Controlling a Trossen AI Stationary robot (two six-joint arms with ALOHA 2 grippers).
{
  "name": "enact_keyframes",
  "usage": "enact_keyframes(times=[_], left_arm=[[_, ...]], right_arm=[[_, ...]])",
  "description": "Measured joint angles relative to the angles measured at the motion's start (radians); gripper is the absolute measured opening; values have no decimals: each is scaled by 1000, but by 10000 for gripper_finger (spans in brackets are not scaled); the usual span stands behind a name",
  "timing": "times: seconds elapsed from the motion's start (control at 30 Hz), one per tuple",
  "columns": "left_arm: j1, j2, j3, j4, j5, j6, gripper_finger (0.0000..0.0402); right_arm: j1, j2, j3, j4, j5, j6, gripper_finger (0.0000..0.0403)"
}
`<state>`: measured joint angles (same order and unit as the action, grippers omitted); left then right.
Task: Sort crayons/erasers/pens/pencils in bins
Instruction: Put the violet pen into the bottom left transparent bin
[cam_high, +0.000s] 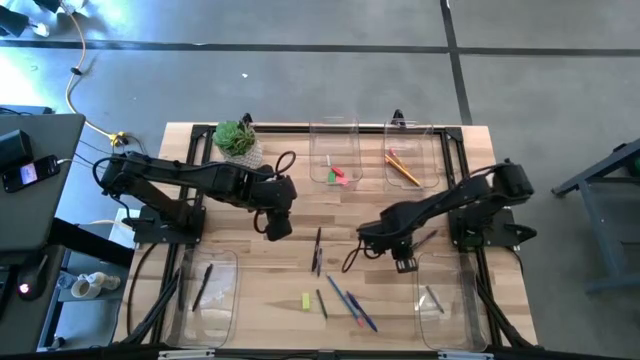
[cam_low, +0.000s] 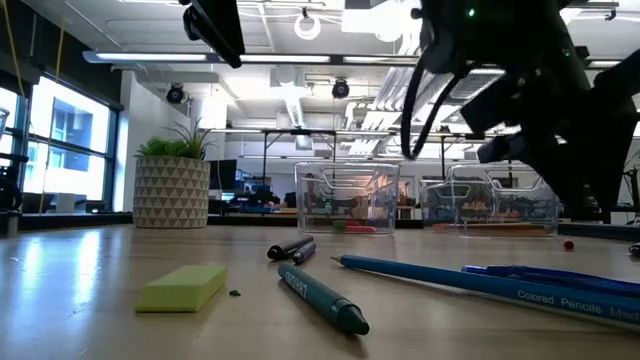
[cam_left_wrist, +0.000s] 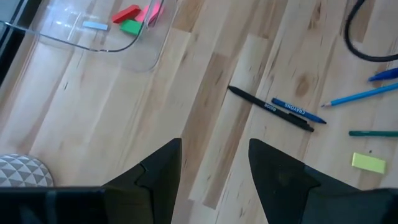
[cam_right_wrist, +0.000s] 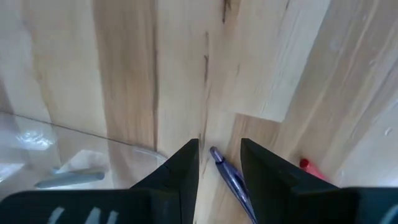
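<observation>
Four clear bins (cam_high: 335, 152) sit along the bench's front and far edges: one far bin holds red, pink and green erasers (cam_high: 338, 175), its neighbour orange pencils (cam_high: 403, 168). A yellow-green eraser (cam_high: 306, 301) lies loose near the front among blue and dark sticks. The left gripper (cam_high: 277, 228) hovers mid-bench, jaws released and empty. The right gripper (cam_right_wrist: 219, 163) shows a blue pen (cam_right_wrist: 231, 180) between its parted jaws only from its wrist; whether they pinch it, I cannot tell.
</observation>
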<state>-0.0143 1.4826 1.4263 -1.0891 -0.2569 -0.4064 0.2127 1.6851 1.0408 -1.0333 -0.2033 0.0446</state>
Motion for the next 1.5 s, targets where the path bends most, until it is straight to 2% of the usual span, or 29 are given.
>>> enact_keyframes(times=[0.27,0.63,0.97,1.5], left_arm=[[0,0,0,-14,2,18,174],[-1,0,0,-14,1,30,174],[-1,0,0,-13,0,36,174],[-1,0,0,-12,-16,36,174]], right_arm=[[-1,52,21,-33,11,35,113],[-3,54,12,-60,11,-9,174],[0,105,11,-64,5,3,177],[0,109,-10,-98,11,54,177]])
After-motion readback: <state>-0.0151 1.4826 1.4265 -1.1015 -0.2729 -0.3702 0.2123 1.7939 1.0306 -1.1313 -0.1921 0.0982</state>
